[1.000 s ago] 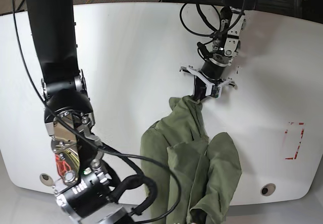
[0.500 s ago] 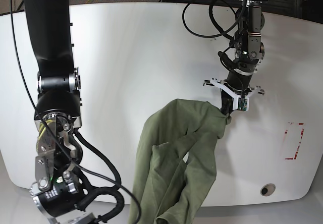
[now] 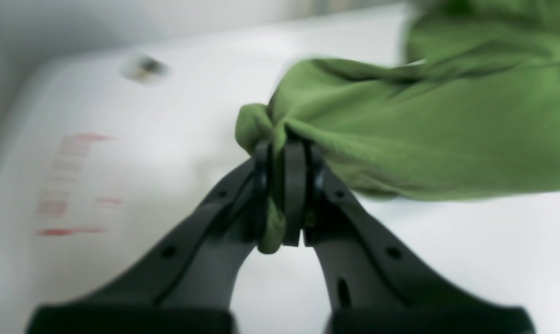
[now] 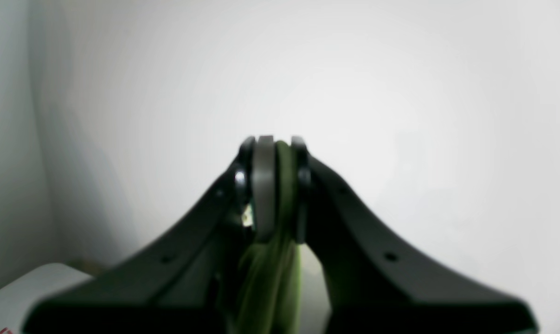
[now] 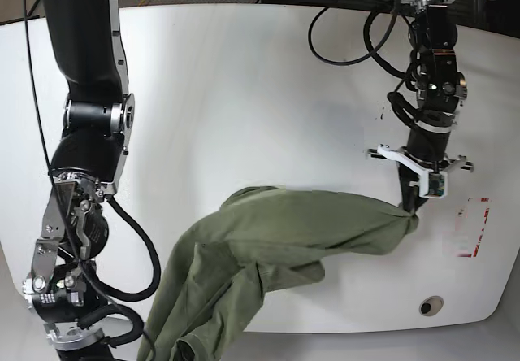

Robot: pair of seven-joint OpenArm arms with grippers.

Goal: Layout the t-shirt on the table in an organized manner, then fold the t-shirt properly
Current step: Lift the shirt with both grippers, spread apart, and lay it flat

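In the left wrist view the left gripper (image 3: 286, 195) is seen with its fingers (image 3: 294, 185) pressed together on a bunched corner of the t-shirt (image 3: 428, 139), a small tuft of green cloth being squeezed out beside and below the pads. In the right wrist view the right gripper (image 4: 273, 185) is likewise clamped, a thin strip of the same cloth being held between its pads and hung down behind them.

From the left grip the cloth is drawn out in a long band. In the base view that band is seen running from the left gripper (image 5: 412, 202), near the red tape mark (image 5: 473, 228), across the table (image 5: 244, 93) toward the near edge on the other side of the picture, where the rest of the t-shirt (image 5: 268, 235) is held up toward the right gripper. The right gripper itself cannot be found in the base view; only its arm is shown low at that side, so the second held point is judged to lie high above the table, out of view.

The long axis of the garment is thus laid roughly along the line between the two grips. The garment is judged not yet spread: it is twisted and folded on itself, and a further pull apart, with the right grip lowered toward the tabletop, would be called for
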